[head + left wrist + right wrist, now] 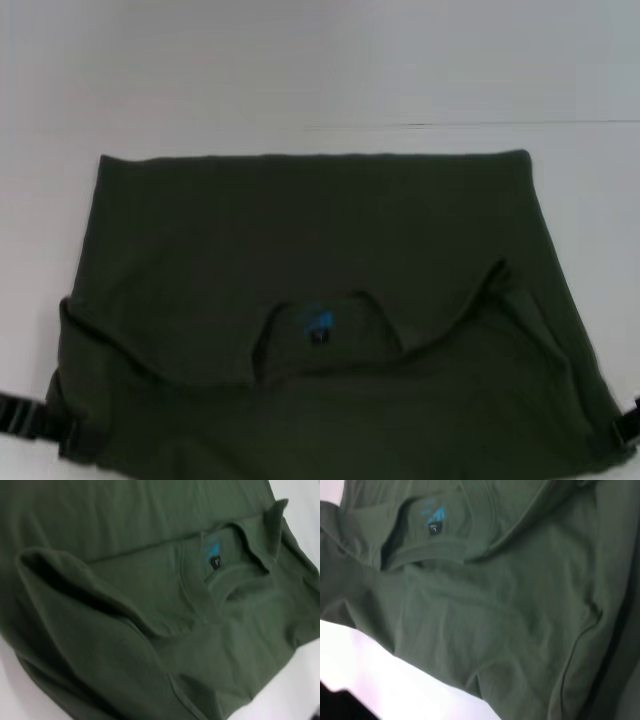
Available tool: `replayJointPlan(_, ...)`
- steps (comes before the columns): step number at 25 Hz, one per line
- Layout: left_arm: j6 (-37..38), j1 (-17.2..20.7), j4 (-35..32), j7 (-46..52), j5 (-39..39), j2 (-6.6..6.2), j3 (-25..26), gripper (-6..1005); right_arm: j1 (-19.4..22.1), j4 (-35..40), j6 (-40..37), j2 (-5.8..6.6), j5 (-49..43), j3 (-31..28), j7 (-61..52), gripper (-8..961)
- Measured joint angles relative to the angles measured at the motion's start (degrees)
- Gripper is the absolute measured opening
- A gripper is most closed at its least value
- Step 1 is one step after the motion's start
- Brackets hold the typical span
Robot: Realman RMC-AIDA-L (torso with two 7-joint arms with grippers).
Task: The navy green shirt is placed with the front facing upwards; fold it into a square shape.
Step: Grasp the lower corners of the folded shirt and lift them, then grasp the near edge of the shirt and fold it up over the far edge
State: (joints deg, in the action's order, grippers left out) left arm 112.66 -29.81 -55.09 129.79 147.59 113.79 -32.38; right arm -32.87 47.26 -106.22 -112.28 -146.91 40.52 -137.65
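Observation:
The navy green shirt [310, 230] lies spread on the white table [300, 70]. Its far edge is the straight bottom hem. Its near part is folded over, with loose wavy edges running out from the collar. The ribbed neck with the black-and-blue label [318, 325] shows near the front middle. The chest lettering is hidden. My left gripper [30, 417] is at the shirt's near left corner and my right gripper [628, 425] at its near right corner, both at the picture's edge. The label also shows in the left wrist view [212, 555] and the right wrist view [434, 522].
White table surface surrounds the shirt at the back and both sides. A thin dark seam line [470, 124] runs across the table behind the shirt on the right.

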Motion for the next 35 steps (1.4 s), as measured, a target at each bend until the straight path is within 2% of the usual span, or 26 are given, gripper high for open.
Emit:
replayJointPlan(6,0.8,-0.1,-0.1,-1.6,1.8,-0.25,2.1,58,0.3,0.0,-0.2,0.27,0.0,-3.6,1.5,37)
replayJointPlan(10,-5.4,-2.1,0.1,2.5,1.9,-1.26,4.3,58,-1.8,-0.3,2.7,0.61,0.1,-9.1,1.9,39)
replayJointPlan(14,-12.1,-4.7,0.3,7.5,2.0,-2.11,4.4,58,-3.7,-0.4,7.1,0.8,1.5,-13.3,1.0,39)
replayJointPlan(18,-17.8,-7.9,1.1,11.1,2.1,-2.39,3.3,59,-4.4,-0.4,12.9,0.72,5.7,-14.0,-0.6,39)
replayJointPlan(20,-20.7,-9.1,1.6,12.9,2.2,-2.38,2.1,59,-4.8,-0.4,16.3,0.39,6.7,-13.9,-1.3,39)
replayJointPlan(26,-29.9,-11.5,3.8,18.2,2.3,-1.63,-3.8,59,-6.2,-1.4,28.1,-1.94,7.4,-13.6,-2.2,38)
replayJointPlan(32,-36.3,-13.3,5.4,21.0,2.3,-1.16,-6.2,59,-8.3,-5.0,37.9,-2.43,7.5,-13.2,-2.2,38)
replayJointPlan(35,-39.7,-14.2,5.6,21.9,2.3,-0.48,-6.3,59,-9.8,-6.1,42.4,-2.63,7.5,-12.7,-2.2,38)
